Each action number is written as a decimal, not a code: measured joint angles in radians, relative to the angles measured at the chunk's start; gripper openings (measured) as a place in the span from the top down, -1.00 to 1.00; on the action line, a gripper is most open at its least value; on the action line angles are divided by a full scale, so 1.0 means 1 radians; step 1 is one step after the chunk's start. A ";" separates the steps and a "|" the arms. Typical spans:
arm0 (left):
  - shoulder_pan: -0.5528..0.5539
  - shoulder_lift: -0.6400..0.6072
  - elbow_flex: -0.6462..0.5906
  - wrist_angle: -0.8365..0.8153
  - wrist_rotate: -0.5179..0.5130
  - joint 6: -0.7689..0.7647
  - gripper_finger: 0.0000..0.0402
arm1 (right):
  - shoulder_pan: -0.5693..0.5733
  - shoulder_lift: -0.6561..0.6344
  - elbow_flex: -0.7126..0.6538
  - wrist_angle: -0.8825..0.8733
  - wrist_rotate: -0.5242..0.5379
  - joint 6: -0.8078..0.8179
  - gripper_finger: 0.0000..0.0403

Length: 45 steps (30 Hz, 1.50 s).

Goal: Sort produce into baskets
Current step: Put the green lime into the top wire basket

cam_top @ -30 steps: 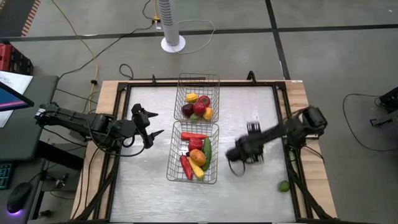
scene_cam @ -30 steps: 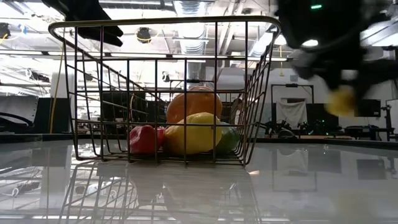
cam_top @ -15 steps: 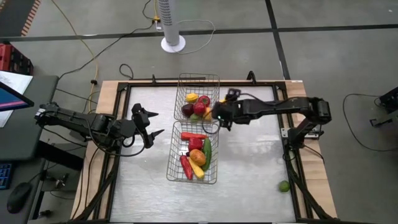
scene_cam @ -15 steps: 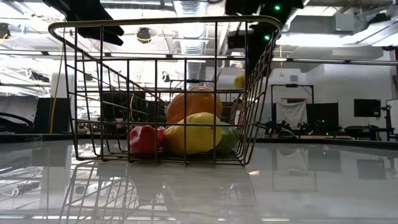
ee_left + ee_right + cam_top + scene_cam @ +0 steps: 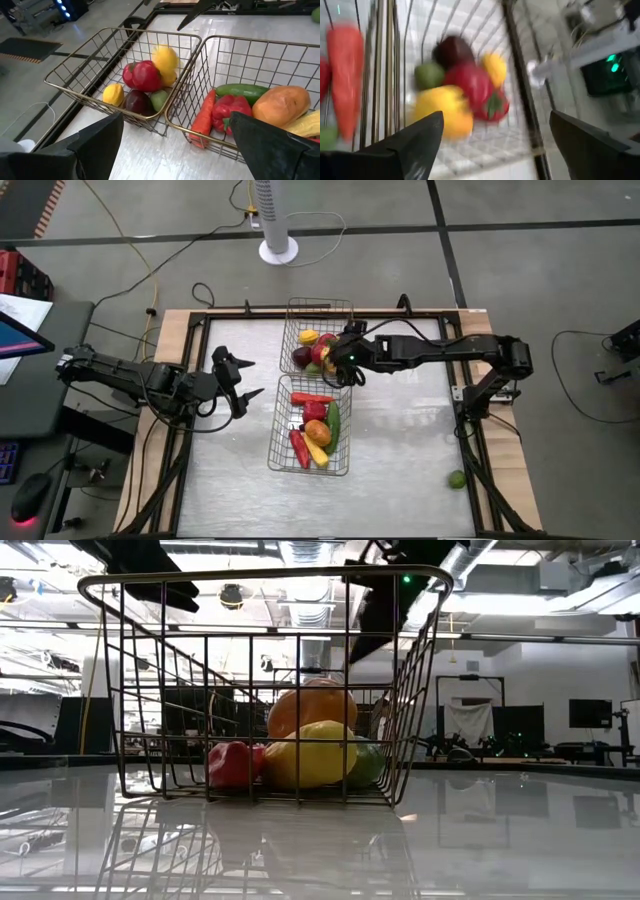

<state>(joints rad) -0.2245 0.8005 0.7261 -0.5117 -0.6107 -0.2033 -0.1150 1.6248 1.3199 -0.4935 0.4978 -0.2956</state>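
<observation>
Your right gripper (image 5: 343, 358) hangs over the near-side rim of the far basket (image 5: 347, 308), with its arm stretched across the table from the right. In the right wrist view its two fingers (image 5: 415, 145) stand wide apart with nothing between them. Directly beyond those fingers, inside the basket, you have a yellow lemon (image 5: 442, 110) closest to the claw, a red tomatoes pair (image 5: 479, 90) just behind it and touching it, a green lime (image 5: 429, 75) and a dark plum (image 5: 452, 50) farther off, and a second lemon (image 5: 494, 67) beside the plum. That view is blurred, so finer contact cannot be confirmed.

The near basket (image 5: 280, 463) sits just beside the far one, end to end, below the right claw in the high view. It holds an orange carrot-shaped piece (image 5: 202, 117), a red pepper (image 5: 230, 110), a green cucumber (image 5: 242, 91) and an orange (image 5: 281, 105), packed against each other.

One lime (image 5: 456, 478) lies alone at the right edge of the table (image 5: 400, 440), well apart from the right claw and outside both baskets.

Your left gripper (image 5: 243, 382) waits at the left side of the table, short of both baskets. Its fingers (image 5: 95, 140) are spread apart and empty, and both baskets lie ahead of them.
</observation>
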 joint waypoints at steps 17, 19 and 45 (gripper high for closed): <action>0.000 0.000 0.000 -0.013 0.001 -0.001 -0.75 | 0.343 -0.009 -0.140 -0.879 -0.651 0.799 -0.90; 0.000 0.000 0.000 -0.014 0.001 -0.001 -0.75 | 0.426 -0.007 -0.188 -0.832 -0.786 0.880 -0.90; 0.000 0.000 0.000 -0.015 0.032 -0.117 -0.75 | 0.801 0.046 -0.401 -0.687 -1.171 1.392 -0.89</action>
<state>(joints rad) -0.2245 0.8005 0.7265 -0.5262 -0.5786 -0.3199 0.6864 1.6711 0.9188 -1.1801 -0.6733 1.0963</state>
